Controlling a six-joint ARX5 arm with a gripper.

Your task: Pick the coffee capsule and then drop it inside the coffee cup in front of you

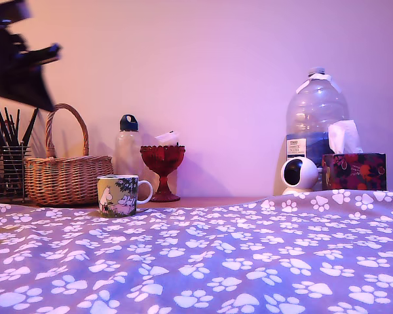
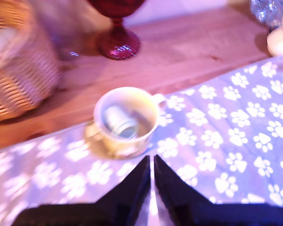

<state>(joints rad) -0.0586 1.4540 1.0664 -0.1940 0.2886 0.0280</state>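
One wire rack of dark, thin utensils stands at the exterior view's far left, and beside it sits a woven wicker basket with an arched handle; what the basket holds cannot be made out. Next comes the coffee cup, a glazed ceramic mug with a white handle and a green-yellow cartoon print, resting at the edge of a purple cloth printed with pale paw marks that covers most of the wooden bench. Behind the mug stand a clear bottle with a dark cap and a red cut-glass goblet on a stemmed foot. Further right are a large clear plastic water jug, a round white camera and a dark floral tissue box with a tissue sticking up. In the wrist view the coffee capsule lies tilted on its side inside the mug, its pale end catching the light. The gripper hangs raised above and apart from the mug, its dark tapered jaws almost touching with only a thin slit between them, holding nothing.
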